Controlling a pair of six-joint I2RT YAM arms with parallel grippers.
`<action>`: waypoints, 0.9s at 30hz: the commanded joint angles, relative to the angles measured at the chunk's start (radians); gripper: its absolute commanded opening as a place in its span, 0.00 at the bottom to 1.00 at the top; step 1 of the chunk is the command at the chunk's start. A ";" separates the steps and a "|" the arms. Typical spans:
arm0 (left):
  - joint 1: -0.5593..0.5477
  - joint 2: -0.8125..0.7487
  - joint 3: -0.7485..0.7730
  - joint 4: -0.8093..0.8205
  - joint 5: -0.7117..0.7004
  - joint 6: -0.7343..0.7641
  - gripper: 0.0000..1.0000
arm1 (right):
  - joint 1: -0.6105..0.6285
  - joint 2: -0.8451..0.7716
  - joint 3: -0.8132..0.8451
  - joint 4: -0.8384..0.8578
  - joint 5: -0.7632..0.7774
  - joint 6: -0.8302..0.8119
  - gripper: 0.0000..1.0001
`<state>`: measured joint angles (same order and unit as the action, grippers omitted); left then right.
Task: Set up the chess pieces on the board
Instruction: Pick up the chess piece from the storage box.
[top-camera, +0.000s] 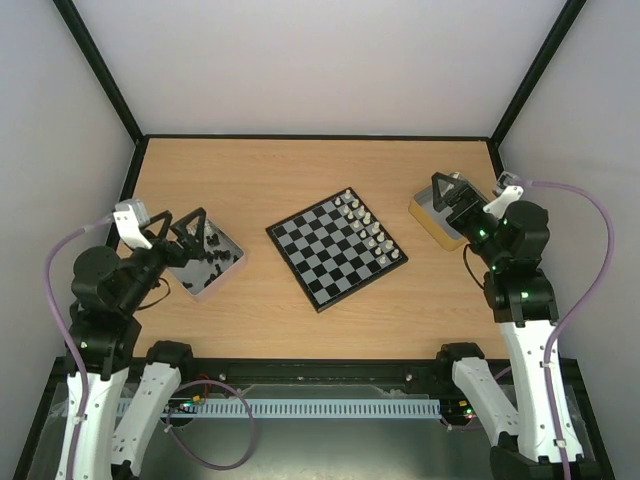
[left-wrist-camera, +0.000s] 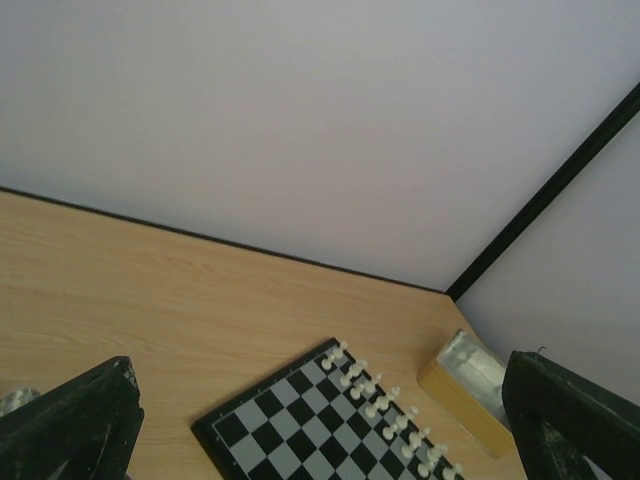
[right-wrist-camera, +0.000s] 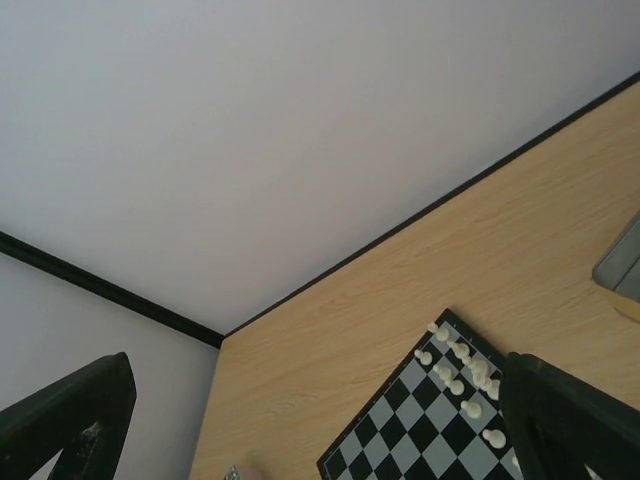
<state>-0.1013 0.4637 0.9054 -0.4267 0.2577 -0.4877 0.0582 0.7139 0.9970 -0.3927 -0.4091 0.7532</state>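
Several black pieces (top-camera: 212, 262) blur inside tin (top-camera: 218, 284).

- The right gripper (right-wrist-camera: 318, 360) is spread wide, with its two dark fingers (right-wrist-camera: 70, 420) in the bottom corners and nothing held between them.
- One corner of the board (right-wrist-camera: 395, 435) shows at the bottom, between the fingers.
- White pieces (right-wrist-camera: 456, 386) stand upright along the board's right edge; the right finger hides the rest of the line.
- The wooden table (right-wrist-camera: 400, 290) meets a pale wall (right-wrist-camera: 250, 120) at a black strip (right-wrist-camera: 420, 212).
- The edge of a grey tin (right-wrist-camera: 622, 262) shows at the far right, apart from the board.
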 joint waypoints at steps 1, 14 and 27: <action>0.008 -0.015 -0.067 0.036 0.063 -0.021 1.00 | -0.008 0.013 -0.040 -0.013 -0.057 0.043 0.98; 0.009 0.293 -0.093 -0.072 -0.264 -0.154 0.90 | -0.009 0.057 -0.197 0.283 -0.188 0.020 0.85; 0.063 0.742 -0.091 -0.054 -0.266 -0.156 0.54 | -0.009 0.118 -0.181 0.217 -0.040 -0.100 0.40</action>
<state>-0.0570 1.0977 0.8047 -0.5144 -0.0345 -0.6548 0.0525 0.8547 0.8009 -0.1555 -0.5476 0.7212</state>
